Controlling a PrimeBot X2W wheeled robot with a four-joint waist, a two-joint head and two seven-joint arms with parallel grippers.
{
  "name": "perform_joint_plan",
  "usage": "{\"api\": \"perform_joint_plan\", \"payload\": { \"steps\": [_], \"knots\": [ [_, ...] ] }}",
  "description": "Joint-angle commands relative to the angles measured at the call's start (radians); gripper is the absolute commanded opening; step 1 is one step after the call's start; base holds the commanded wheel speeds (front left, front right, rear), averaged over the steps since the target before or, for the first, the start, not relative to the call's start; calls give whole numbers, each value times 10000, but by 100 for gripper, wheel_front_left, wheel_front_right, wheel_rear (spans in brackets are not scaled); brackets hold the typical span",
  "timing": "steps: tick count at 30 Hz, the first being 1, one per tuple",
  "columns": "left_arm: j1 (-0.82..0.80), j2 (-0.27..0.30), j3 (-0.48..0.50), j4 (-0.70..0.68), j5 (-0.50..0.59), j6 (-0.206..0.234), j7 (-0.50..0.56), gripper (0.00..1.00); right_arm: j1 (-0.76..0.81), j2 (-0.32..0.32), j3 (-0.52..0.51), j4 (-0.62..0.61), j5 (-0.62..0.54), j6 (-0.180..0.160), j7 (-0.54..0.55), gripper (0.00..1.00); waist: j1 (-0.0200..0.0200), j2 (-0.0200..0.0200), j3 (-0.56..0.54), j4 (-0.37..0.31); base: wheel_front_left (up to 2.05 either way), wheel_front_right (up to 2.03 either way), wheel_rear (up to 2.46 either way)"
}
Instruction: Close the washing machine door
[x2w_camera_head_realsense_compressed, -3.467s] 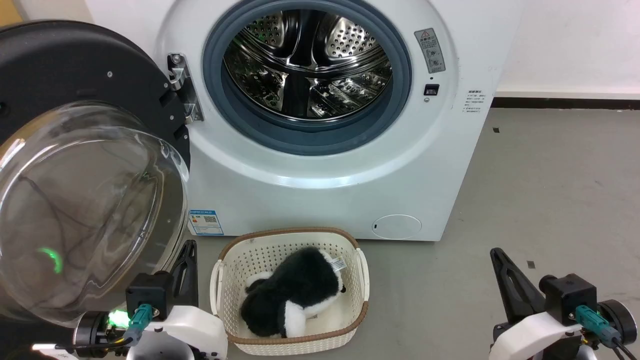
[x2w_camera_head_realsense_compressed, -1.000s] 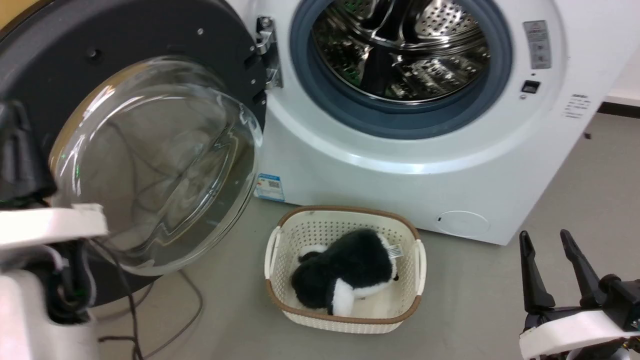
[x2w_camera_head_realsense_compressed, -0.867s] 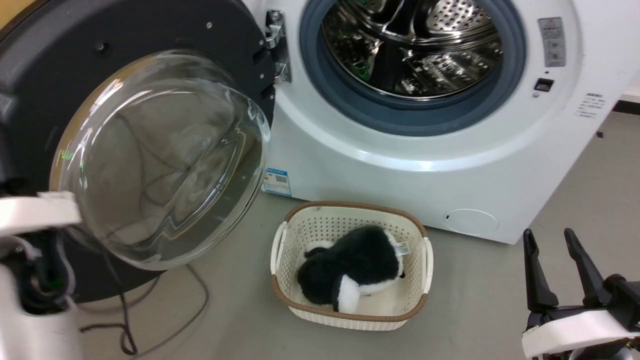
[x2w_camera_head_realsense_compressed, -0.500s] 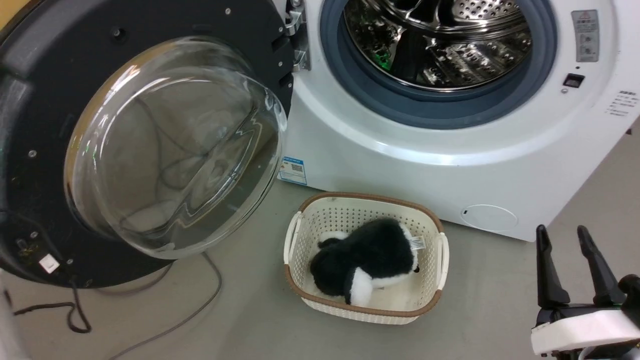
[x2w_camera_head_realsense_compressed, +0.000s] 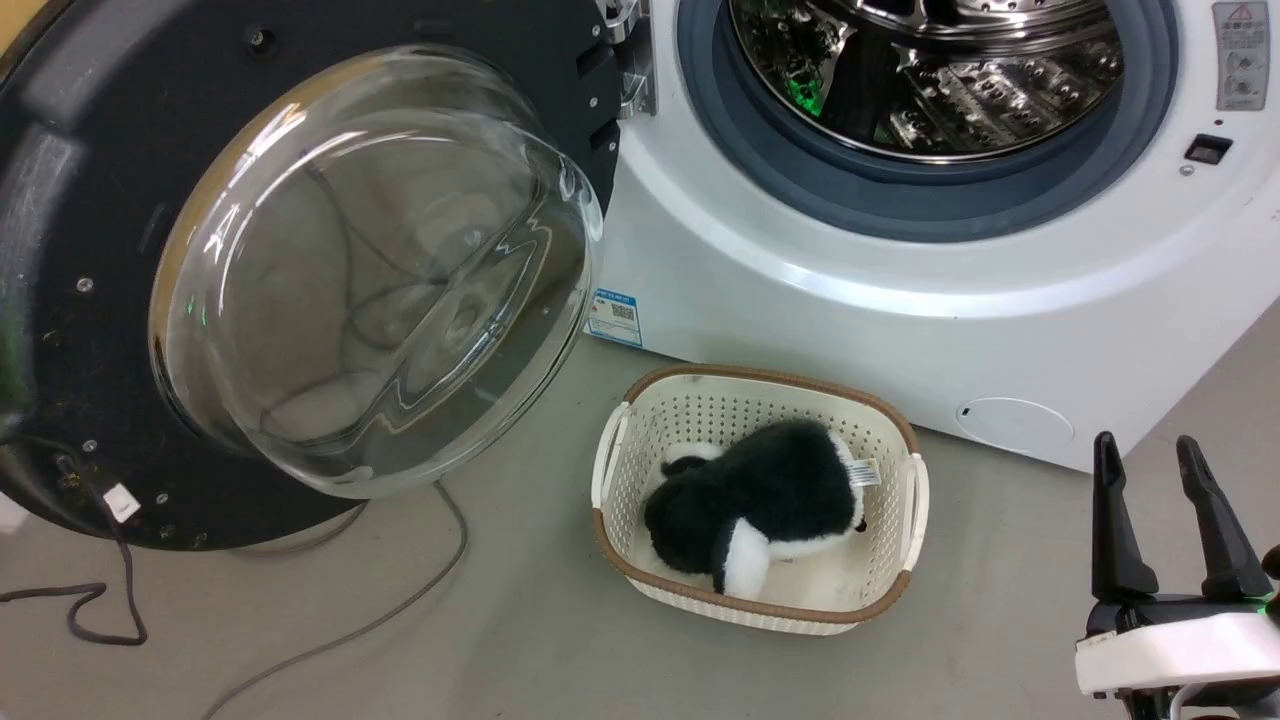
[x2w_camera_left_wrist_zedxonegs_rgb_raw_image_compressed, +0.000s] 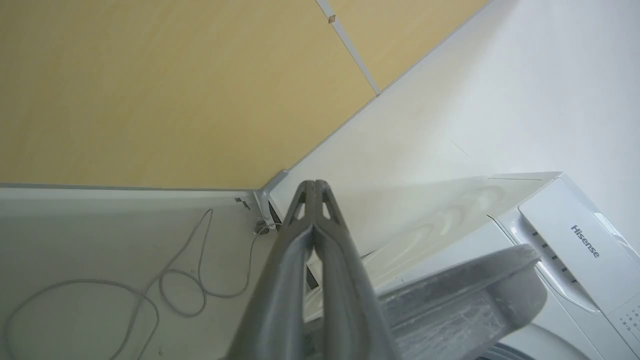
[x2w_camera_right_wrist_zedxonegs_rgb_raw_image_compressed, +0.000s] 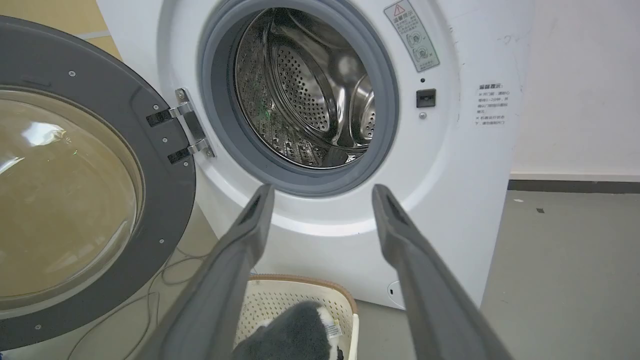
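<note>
The washing machine door (x2w_camera_head_realsense_compressed: 90, 330) stands wide open on the left, its black ring around a bulging clear glass bowl (x2w_camera_head_realsense_compressed: 370, 270). It hangs from hinges (x2w_camera_head_realsense_compressed: 630, 60) on the white washing machine (x2w_camera_head_realsense_compressed: 850, 310), whose steel drum (x2w_camera_head_realsense_compressed: 930, 70) is exposed. My right gripper (x2w_camera_head_realsense_compressed: 1145, 445) is open and empty at the lower right, apart from the machine. In the right wrist view the door (x2w_camera_right_wrist_zedxonegs_rgb_raw_image_compressed: 165, 165) is left of the open right gripper (x2w_camera_right_wrist_zedxonegs_rgb_raw_image_compressed: 322, 192). The left gripper (x2w_camera_left_wrist_zedxonegs_rgb_raw_image_compressed: 315, 184) is shut on nothing, with the door's rim (x2w_camera_left_wrist_zedxonegs_rgb_raw_image_compressed: 475, 285) just to its right.
A cream basket (x2w_camera_head_realsense_compressed: 620, 470) holding a black-and-white plush toy (x2w_camera_head_realsense_compressed: 760, 500) sits on the floor before the machine. Grey cables (x2w_camera_head_realsense_compressed: 350, 630) trail under the door, and one cable (x2w_camera_left_wrist_zedxonegs_rgb_raw_image_compressed: 185, 285) lies by the yellow wall (x2w_camera_left_wrist_zedxonegs_rgb_raw_image_compressed: 150, 90). Bare grey floor (x2w_camera_head_realsense_compressed: 520, 650) lies near me.
The head camera has swung left and down, shifting the whole picture right. My left forearm has left the head view's left edge. The door's angle looks unchanged.
</note>
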Motion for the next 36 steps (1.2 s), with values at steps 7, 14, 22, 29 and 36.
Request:
{"api": "perform_joint_plan", "payload": {
  "steps": [7,14,22,29,36],
  "knots": [
    [57,360,29,774,-957,-675,1257,0,-197,30,-78,-41,246,6,-237,100,-1,0,235,138,0,0,0],
    [444,368,-301,697,-2031,-912,2719,0,-295,33,-62,-36,360,7,-383,100,-1,0,426,254,0,0,0],
    [1603,229,-892,-794,-3546,-1006,4486,0,-237,35,-291,-44,512,7,-550,100,-1,0,481,610,0,0,0],
    [3007,-166,-1758,-2796,-4876,-1083,6057,0,-128,38,-501,-38,690,8,-696,100,-1,0,348,1077,0,0,0],
    [4151,-777,-3130,-4784,-5682,-1138,7048,0,-97,40,-544,-74,789,8,-801,100,-1,0,253,1399,0,0,0]
  ]
}}
